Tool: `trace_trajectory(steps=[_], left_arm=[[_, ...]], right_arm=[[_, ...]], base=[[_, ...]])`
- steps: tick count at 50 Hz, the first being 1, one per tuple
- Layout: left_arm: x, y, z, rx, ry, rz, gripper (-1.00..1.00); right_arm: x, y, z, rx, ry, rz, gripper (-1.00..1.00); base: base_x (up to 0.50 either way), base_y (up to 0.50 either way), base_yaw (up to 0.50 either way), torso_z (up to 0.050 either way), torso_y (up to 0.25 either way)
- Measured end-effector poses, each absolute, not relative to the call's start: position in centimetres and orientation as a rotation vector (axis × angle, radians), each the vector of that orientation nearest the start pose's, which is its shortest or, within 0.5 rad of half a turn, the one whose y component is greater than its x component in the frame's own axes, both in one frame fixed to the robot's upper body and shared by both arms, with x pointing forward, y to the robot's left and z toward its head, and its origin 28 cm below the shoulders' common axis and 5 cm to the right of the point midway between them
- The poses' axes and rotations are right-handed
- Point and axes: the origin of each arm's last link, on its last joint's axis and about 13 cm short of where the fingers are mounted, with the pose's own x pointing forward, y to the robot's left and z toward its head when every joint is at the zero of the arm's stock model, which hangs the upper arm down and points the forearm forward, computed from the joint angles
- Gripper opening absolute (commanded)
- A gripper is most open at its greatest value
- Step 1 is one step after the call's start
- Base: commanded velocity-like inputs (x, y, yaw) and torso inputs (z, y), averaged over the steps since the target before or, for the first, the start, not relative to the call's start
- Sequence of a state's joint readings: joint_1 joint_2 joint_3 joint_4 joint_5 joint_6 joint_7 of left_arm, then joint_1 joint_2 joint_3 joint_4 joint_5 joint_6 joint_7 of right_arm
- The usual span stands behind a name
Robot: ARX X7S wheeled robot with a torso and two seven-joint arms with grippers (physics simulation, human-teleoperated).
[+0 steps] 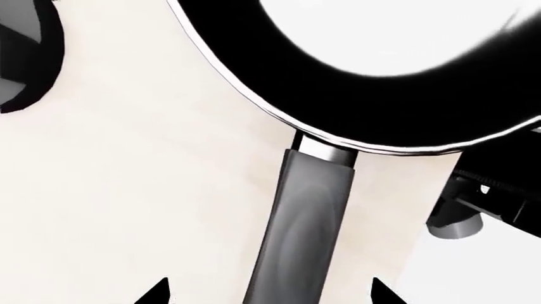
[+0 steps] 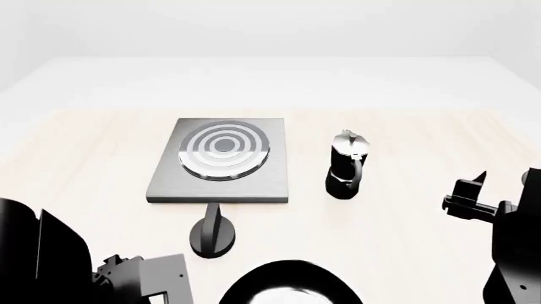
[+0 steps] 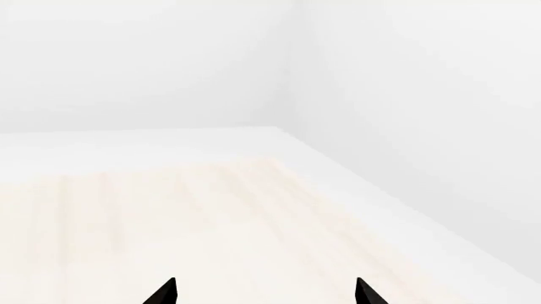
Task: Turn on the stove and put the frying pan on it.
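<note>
Left gripper (image 1: 266, 291) is sitting spread around the frying pan (image 1: 372, 95) handle, not pinching yet. Right gripper (image 3: 263, 292) is hanging open over bare table. Pan's near the front edge, stove (image 2: 222, 161) well beyond. Off-centre clamping would risk the pan twisting into the knob (image 2: 211, 233).

Bright even simulator light, sharp renders, faint shadows, blown-out glare inside frying pan (image 1: 397, 31)

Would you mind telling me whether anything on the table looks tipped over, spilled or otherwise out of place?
Nothing stands out. The moka pot stands upright beside the stove, the knob sits in front of the plate, and the frying pan lies flat on the table, not yet on the burner. No spills or damage show.
</note>
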State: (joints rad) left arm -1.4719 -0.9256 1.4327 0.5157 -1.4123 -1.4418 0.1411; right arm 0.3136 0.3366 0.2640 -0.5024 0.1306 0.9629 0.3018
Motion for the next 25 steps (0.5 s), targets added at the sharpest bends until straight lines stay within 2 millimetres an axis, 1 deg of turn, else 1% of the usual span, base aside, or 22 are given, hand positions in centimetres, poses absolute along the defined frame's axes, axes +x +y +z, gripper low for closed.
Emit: trace_trajectory(steps=[5, 25], left_arm=[[21.8, 27.4, 20.3, 0.780, 1.204, -0.997, 1.00], [23.1, 27.9, 16.9, 0.713, 1.269, -1.053, 1.00]], right_arm=[[23.1, -20.7, 14.8, -0.146, 0.077, -0.565, 1.00], [23.0, -20.7, 14.7, -0.143, 0.074, -0.564, 1.00]], base=[[0.00, 0.00, 0.00, 0.000, 0.000], [0.00, 0.00, 0.00, 0.000, 0.000]])
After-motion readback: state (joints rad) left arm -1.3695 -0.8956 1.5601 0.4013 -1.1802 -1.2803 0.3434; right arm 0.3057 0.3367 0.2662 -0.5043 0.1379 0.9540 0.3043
